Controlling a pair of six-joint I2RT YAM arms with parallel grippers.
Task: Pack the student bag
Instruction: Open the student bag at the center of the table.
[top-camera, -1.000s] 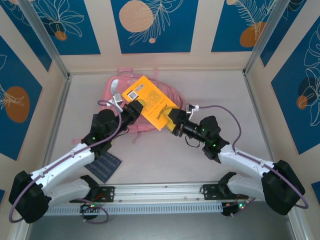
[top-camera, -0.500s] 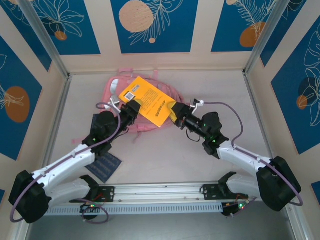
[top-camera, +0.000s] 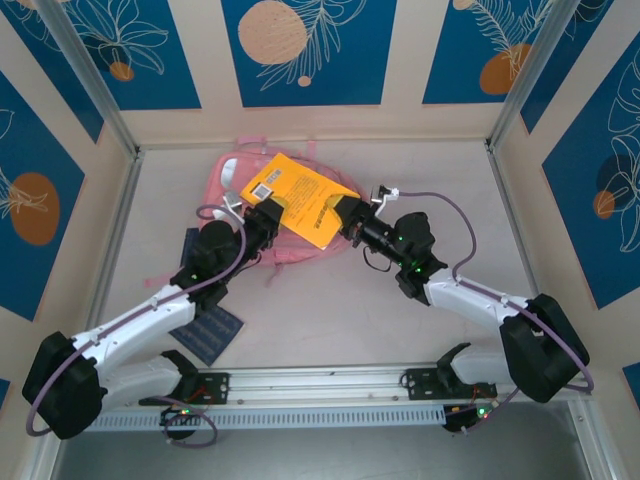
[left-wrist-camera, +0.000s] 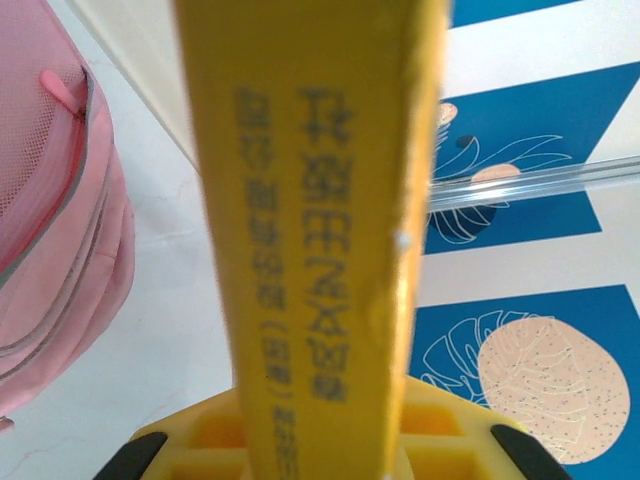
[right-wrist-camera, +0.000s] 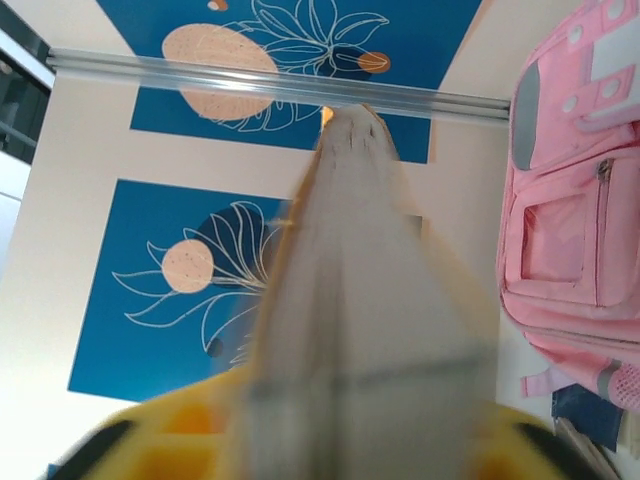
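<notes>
Blue wall panels (top-camera: 300, 40) printed with white leaves and orange discs enclose the cell on three sides. Below them lies a pale grey tabletop (top-camera: 330, 300).

We locate the student bag (top-camera: 218, 186) flat against the far edge of the tabletop, left of centre. Its position matches that of a second ago. We cannot tell from these views whether a zip pocket is open.

A yellow book (top-camera: 300, 205) hangs over the right half of the bag. It has shifted slightly toward the far edge and now lies squarer over the bag.

The main change is on the right. The right fingers (top-camera: 350, 215) have moved in and closed on the page edge of the book. The right wrist view shows the pages running down between them. The left fingers (top-camera: 266, 220) stay clamped on the spine, as the left wrist view shows.

We judge that the book is now held from both sides and is ready to be guided into the bag, but it is not yet inserted.

A dark blue pad (top-camera: 212, 333) waits by the near-left edge, partly under the left arm.
</notes>
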